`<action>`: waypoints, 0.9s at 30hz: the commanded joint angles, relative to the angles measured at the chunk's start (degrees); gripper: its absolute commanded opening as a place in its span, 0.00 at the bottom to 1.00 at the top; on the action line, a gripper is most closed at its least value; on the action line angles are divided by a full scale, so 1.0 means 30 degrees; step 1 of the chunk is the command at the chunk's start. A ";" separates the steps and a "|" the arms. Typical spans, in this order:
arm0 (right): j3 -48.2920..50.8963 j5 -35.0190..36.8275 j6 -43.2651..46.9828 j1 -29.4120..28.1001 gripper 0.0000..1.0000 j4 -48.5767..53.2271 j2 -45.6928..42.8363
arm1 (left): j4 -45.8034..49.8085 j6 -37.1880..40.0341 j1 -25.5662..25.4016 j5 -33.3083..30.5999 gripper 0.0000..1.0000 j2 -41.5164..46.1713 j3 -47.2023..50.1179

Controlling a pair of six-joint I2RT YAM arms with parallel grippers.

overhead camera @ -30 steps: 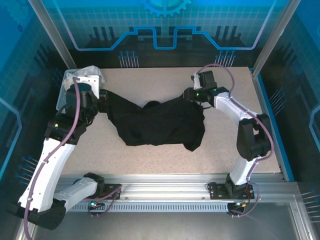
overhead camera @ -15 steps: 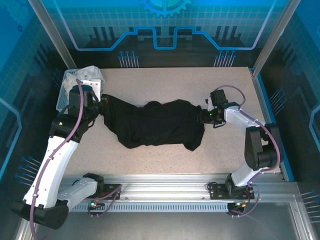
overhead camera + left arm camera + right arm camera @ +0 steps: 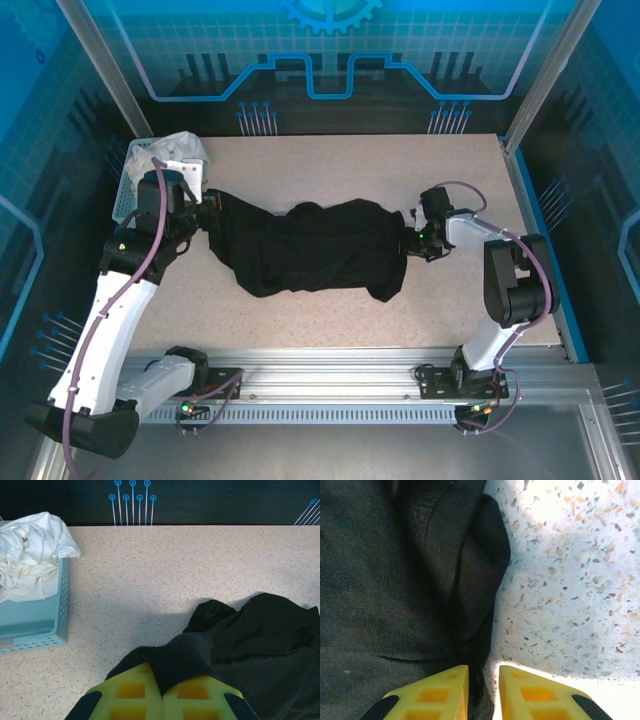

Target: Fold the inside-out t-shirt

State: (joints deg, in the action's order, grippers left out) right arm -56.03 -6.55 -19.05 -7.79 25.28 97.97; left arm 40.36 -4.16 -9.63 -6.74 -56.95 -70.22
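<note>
Right gripper (image 3: 407, 243) now lower at t-shirt (image 3: 310, 250) edge, open table (image 3: 330, 165) beyond

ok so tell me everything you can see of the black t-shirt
The t-shirt is black, soft-looking fabric, bunched and wrinkled into a wide strip lying across the speckled table. No print shows on it. Its left end is pinched in the shut left end effector. The right end effector straddles the shirt's right edge, with its fingers a little apart.
</note>
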 commanded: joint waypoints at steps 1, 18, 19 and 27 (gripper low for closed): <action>0.0751 -0.0707 -0.0021 0.0282 0.25 0.0133 -0.0426 | -0.0586 -0.0128 0.0221 0.0460 0.00 0.0145 0.0217; 0.2280 -0.1689 -0.0222 0.1173 0.00 -0.3456 -0.6552 | -0.0839 -0.0900 0.1131 0.0664 0.00 0.0333 0.0231; 0.2399 -0.2287 -0.0256 0.1365 0.00 -0.3912 -0.7568 | -0.0949 -0.1208 0.1499 0.0849 0.00 0.0462 0.0203; 0.0603 -1.0012 -0.0720 0.1876 0.00 -0.5887 -1.2243 | -0.2087 -0.4850 0.7050 0.3126 0.00 0.2062 -0.0777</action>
State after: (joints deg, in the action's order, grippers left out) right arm -52.36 -24.51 -20.43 -2.57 10.98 62.81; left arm 37.56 -13.17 7.66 -0.32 -53.54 -70.02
